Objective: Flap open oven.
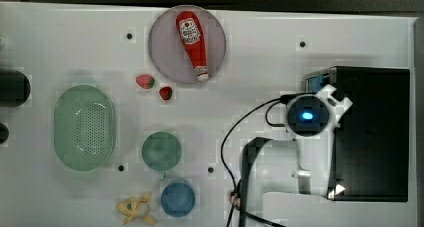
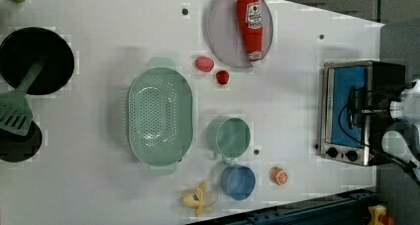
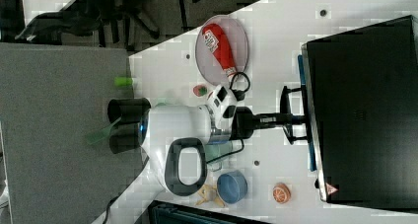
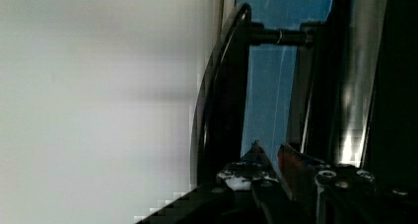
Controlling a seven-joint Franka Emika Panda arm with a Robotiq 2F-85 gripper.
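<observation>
Right view: end effector pinched on oven handle | ketchup bottle label unreadable

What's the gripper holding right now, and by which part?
The gripper looks closed on the toaster oven door's dark bar handle, near its middle; the door is not yet flapped down.

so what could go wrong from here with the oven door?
1. The gripper sits at the oven's dark bar handle while the blue glass door looks closed; a shallow hold could slip off once the pull starts.
2. The oven stands loose on the table, so a pull might drag the whole box rather than swing the door.
3. The arm's cable loops near the wrist and could snag.
</observation>
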